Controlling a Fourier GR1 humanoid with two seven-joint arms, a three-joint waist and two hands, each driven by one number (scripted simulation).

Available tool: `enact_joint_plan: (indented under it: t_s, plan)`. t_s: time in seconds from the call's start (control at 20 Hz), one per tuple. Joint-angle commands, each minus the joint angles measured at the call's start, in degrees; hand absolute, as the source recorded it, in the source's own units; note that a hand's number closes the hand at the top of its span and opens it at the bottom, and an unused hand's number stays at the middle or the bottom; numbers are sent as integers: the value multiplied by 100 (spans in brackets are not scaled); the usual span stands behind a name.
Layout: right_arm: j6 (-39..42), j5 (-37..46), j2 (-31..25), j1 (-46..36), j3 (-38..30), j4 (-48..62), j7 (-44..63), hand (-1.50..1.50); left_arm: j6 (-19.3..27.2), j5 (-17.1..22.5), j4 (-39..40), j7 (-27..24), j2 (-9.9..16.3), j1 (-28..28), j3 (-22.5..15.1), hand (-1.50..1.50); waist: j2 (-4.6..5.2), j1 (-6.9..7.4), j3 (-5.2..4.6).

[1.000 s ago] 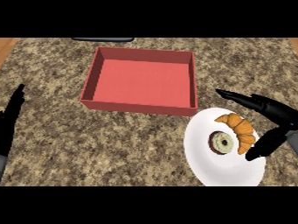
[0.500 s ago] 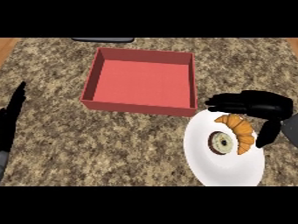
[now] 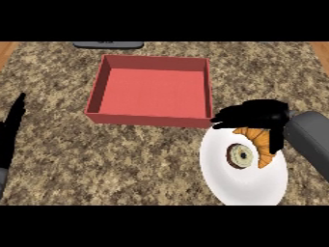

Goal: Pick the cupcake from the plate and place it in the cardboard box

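On the white plate (image 3: 231, 185) at the lower right lies the cupcake (image 3: 239, 155), a brown round with a pale middle. Right beside it is an orange croissant (image 3: 261, 144). My right hand (image 3: 256, 115) hangs over the plate's far rim, fingers loosely bent and pointing left, thumb down along the croissant's right side. It holds nothing, and the cupcake lies in plain sight just below it. The red cardboard box (image 3: 101, 96) stands open and empty to the upper left of the plate. My left hand (image 3: 6, 135) rests at the left edge with straight fingers.
A dark flat object (image 3: 108, 44) lies at the counter's far edge behind the box. Wooden floor shows past the speckled counter at both upper corners. The plate's far rim sits close to the box's near right corner.
My right hand has swung in from the plate's right side to above its far rim, with the fingers bending more. The left hand, box, plate and food have stayed put.
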Motion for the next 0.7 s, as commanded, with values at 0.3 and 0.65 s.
enact_joint_plan:
  t_s: [0.3,0.65]
  plan:
    - [36,782,368,19,-115,394,-564,-150,-230,-264,384,-241,-224,-79,422,0,-30,-127,-4]
    - [102,772,698,-48,-269,686,-779,-150,-458,-301,268,-130,-189,-22,576,0,-23,-96,-3]
